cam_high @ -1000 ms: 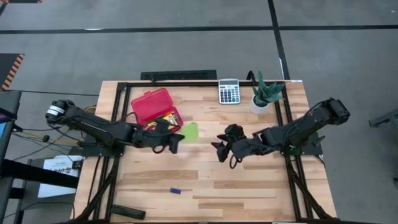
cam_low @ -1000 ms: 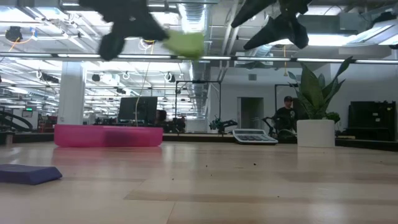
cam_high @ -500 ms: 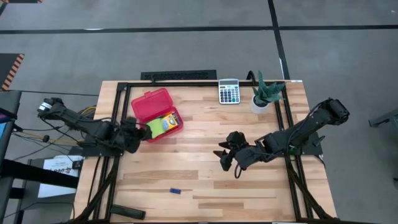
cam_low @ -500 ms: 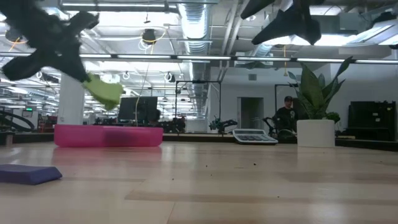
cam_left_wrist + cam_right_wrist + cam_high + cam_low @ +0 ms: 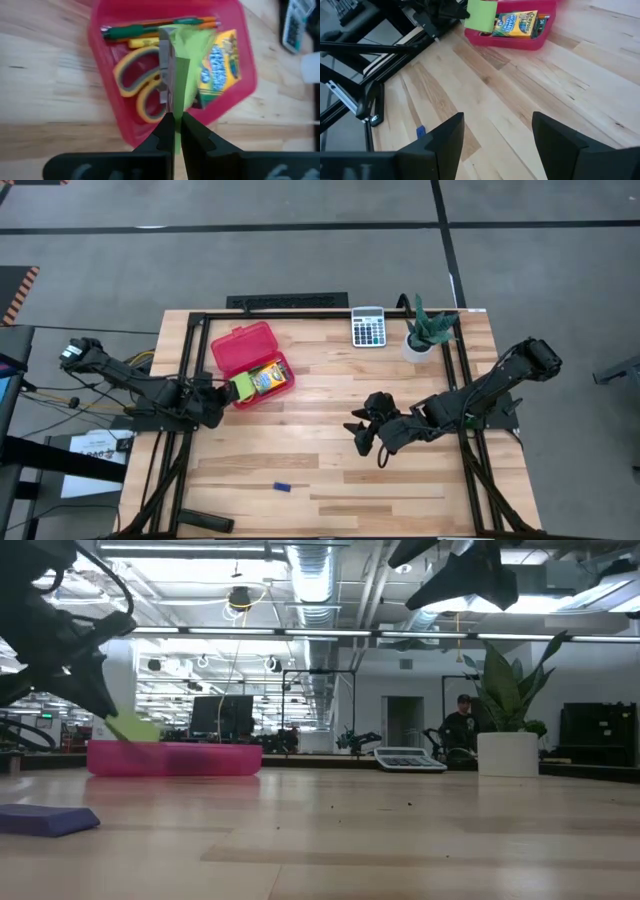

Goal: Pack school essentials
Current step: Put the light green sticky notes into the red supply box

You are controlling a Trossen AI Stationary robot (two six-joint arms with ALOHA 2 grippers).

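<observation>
You can read no text with certainty. The yellow-green crayon box (image 5: 516,24) carries blue and yellow printed lettering, too blurred to make out. The grey calculator (image 5: 368,326) shows keys, but its legends are too small to read.

— Where is the lime sticky-note pad (image 5: 186,75)?

— Pinched on edge between the left gripper (image 5: 174,131) fingers, hanging over the open red case (image 5: 225,355).

— And what lies inside?

— The yellow-green crayon box (image 5: 218,61) lies flat on one side. Beside it sit the yellow-handled scissors (image 5: 137,85), handles toward the case's near edge. The orange pencils (image 5: 200,22) and green pen (image 5: 125,32) lie along the far wall.

— The tiny blue eraser (image 5: 283,487)?

— Alone on the wood, well apart from the case.
</observation>
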